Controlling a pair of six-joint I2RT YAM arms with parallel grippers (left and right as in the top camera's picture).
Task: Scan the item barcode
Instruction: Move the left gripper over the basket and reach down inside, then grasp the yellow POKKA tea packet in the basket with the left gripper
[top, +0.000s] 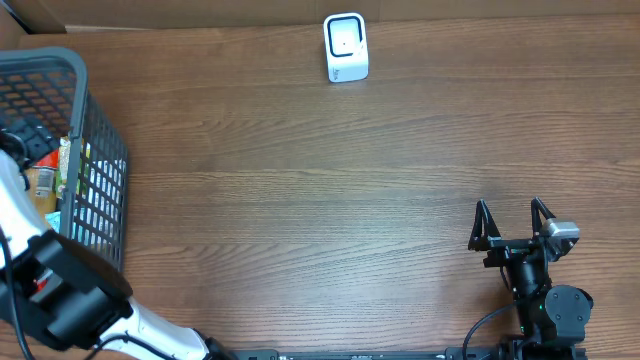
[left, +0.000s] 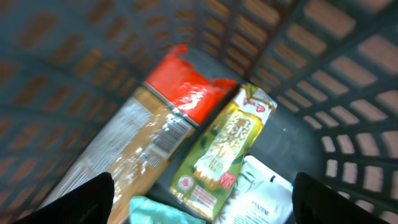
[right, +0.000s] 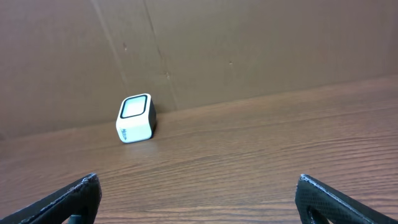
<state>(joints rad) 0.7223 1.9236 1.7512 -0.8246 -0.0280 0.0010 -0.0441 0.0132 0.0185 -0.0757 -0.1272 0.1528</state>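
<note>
Black fingertips (left: 87, 202) of the left jaws sit at the bottom corners, spread wide and gripping nothing, over packets lying in the grey plastic lattice basket (top: 103, 150) at the left edge of the woodgrain bench (top: 300, 200). One glossy yellow-green pouch (left: 221, 152) bears big cream-white Chinese characters and a round red seal. Beside it lies a crinkled tan-and-red film packet (left: 149, 134) whose white label is too blurred to read. A white, rounded scanner (top: 346, 47) with a dark window stands at the far edge. The right jaws gape wide and empty.
</note>
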